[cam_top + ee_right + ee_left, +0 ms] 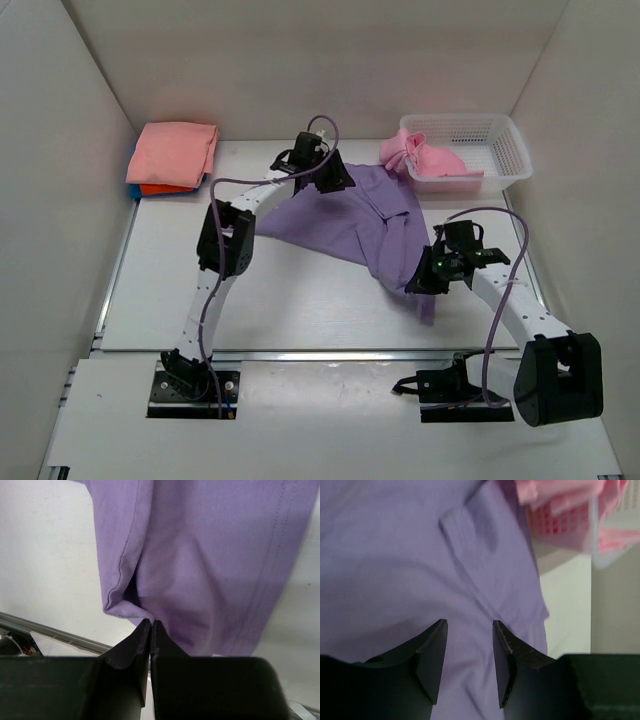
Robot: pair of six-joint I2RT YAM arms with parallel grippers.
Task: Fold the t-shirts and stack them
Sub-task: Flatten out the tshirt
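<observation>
Purple tee (pixel 345 215) lies crumpled mid-table, with its near-right end at your right gripper (pixel 151 624). That gripper's jaws are pinched tight on a fold of the hem, and cloth bunches just above the tips. Your left gripper (pixel 469 627) sits over the tee's far side with jaws parted and nothing held. Purple cloth shows through the gap; can't tell if it touches. Pink tee (pixel 425 158) drapes over the basket (pixel 500 135) rim, just beside the purple one. Folded stack at far left: salmon tee (pixel 175 148) on top, orange tee (pixel 165 189) and blue tee (pixel 133 188) edges beneath.
</observation>
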